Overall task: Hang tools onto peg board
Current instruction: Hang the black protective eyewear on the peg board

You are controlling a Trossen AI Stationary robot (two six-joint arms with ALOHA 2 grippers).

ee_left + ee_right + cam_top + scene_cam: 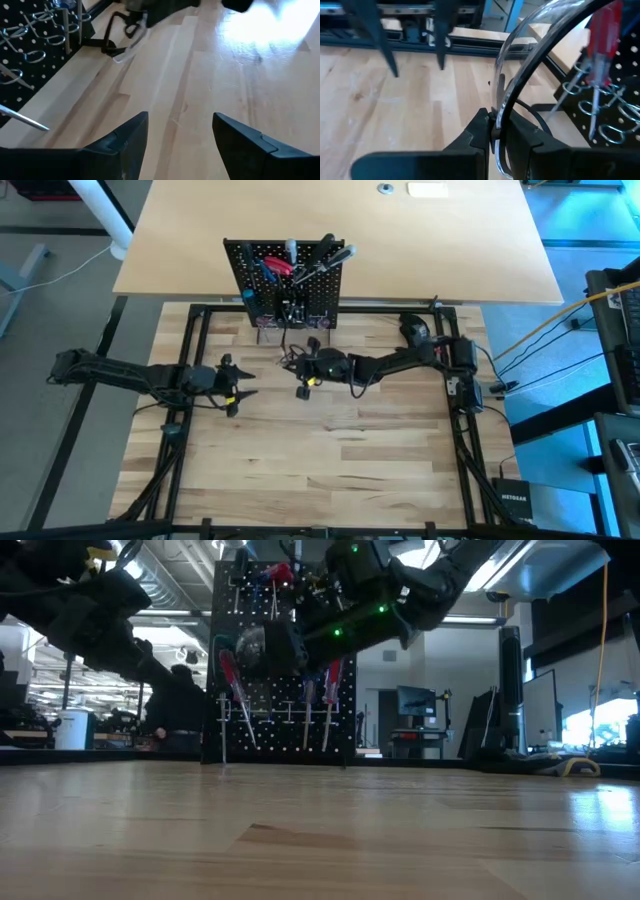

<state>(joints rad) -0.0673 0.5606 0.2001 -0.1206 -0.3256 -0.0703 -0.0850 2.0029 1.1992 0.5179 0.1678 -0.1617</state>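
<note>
Pinching clear-lensed glasses [530, 65] just near of the board [290, 285], the right gripper [495, 132] works while the left gripper [238, 385] hangs spread, left.

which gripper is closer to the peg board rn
Right. The right gripper sits just in front of the peg board, shut on safety glasses; the left gripper hangs open, farther off to the side.
</note>
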